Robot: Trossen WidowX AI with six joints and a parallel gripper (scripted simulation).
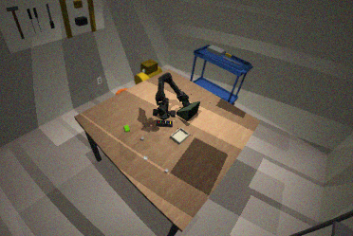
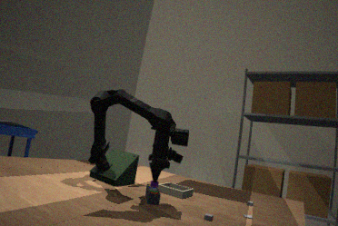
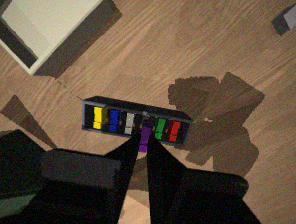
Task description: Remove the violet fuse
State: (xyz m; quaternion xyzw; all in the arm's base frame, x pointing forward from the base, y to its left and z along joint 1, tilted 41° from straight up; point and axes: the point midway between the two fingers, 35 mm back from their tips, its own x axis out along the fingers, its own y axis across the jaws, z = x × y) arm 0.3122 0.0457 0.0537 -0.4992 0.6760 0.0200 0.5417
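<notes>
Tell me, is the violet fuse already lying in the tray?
No, the violet fuse sits at the fuse block, pinched in the claw, while the tray holds nothing.

Six fuses (image 3: pixel 129 123) in one block (image 3: pixel 186 133), one tray (image 3: pixel 37 69), apparently.

My base sits on a wooden table (image 1: pixel 119 113). Directly on its planks lie the dark fuse block (image 3: pixel 137 120), the pale tray (image 1: pixel 179 136) near it, a green wedge-shaped box (image 1: pixel 189 110) and a small green cube (image 1: pixel 127 128).
</notes>
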